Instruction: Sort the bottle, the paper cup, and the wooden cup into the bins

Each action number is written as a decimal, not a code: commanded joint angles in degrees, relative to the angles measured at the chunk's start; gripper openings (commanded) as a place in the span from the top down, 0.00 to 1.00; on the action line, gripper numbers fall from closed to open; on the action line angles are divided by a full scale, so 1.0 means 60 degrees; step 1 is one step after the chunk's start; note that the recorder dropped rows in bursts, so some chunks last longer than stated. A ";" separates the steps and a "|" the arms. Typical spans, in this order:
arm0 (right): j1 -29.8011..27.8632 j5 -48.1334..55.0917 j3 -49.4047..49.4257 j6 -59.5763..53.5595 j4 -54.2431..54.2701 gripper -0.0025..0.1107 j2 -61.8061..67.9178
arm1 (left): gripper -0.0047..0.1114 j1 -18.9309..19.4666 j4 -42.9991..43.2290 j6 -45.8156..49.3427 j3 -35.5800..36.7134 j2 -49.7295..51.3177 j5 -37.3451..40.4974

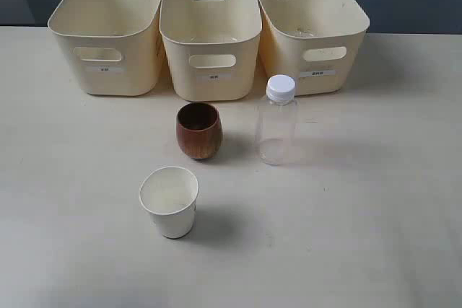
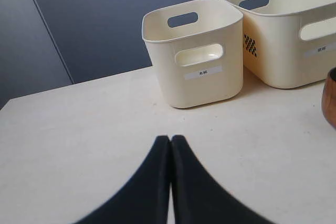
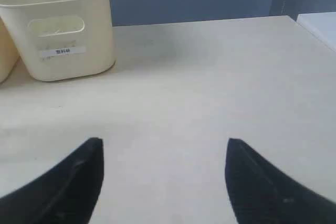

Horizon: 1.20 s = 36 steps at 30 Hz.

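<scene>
No sorting step has begun, as I judge it: all three items stand upright on the table (image 1: 390, 200), none in a container. The left gripper (image 2: 170, 141) has its fingers pressed together, holding nothing; the right gripper (image 3: 164, 148) is spread wide, also empty. Neither gripper shows in the exterior view. The wooden cup (image 1: 199, 130) stands just before the middle bin (image 1: 210, 37), the bottle (image 1: 277, 120) beside it nearer the right bin (image 1: 312, 30), the paper cup (image 1: 170, 201) nearest the camera, apart from both. The next move likely calls for the open right gripper to approach the bottle. Count: three bins including the left bin (image 1: 108, 32), one bottle, one paper cup, one wooden cup.
</scene>
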 commanded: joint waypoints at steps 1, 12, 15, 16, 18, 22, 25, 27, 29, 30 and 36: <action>0.0046 -0.0104 0.0024 -0.0069 -0.0011 0.42 0.0004 | 0.96 -0.0070 0.0000 -0.0018 0.0012 -0.0047 -0.0051; 0.0046 -0.0238 0.0024 -0.0069 -0.0011 0.42 0.0004 | 0.96 -0.0070 0.0000 -0.0018 0.0012 -0.0047 -0.0051; 0.0046 -0.0689 0.0024 -0.0069 -0.0011 0.42 0.0004 | 0.96 -0.0070 0.0000 -0.0018 0.0012 -0.0047 -0.0051; 0.0046 -0.0877 0.0024 -0.0069 -0.0011 0.42 0.0004 | 0.96 -0.0070 0.0000 -0.0018 0.0012 -0.0047 -0.0051; 0.0046 -0.1407 0.0024 -0.0069 -0.0011 0.42 0.0004 | 0.96 -0.0070 0.0000 -0.0018 0.0012 -0.0047 -0.0051; 0.0046 -0.2586 0.0024 0.0198 0.1312 0.42 0.0004 | 0.96 -0.0070 0.0000 -0.0018 0.0012 -0.0047 -0.0051; 0.0046 -0.3139 0.0024 0.0313 0.2918 0.42 0.0004 | 0.96 -0.0070 0.0000 -0.0018 0.0012 -0.0047 -0.0051; 0.0046 -0.3173 0.0024 0.0329 0.3649 0.42 0.0004 | 0.96 -0.0070 0.0000 -0.0018 0.0012 -0.0047 -0.0051; 0.0046 -0.3173 0.0024 0.0329 0.4062 0.42 0.0004 | 0.96 -0.0070 0.0000 -0.0018 0.0012 -0.0047 -0.0051; 0.0046 -0.3173 0.0024 0.0329 0.4122 0.42 0.0004 | 0.96 -0.0070 0.0000 -0.0018 0.0012 -0.0047 -0.0051; 0.0046 -0.3147 0.0024 0.0364 0.5036 0.42 0.0004 | 0.96 -0.0070 0.0000 -0.0018 0.0012 -0.0047 -0.0051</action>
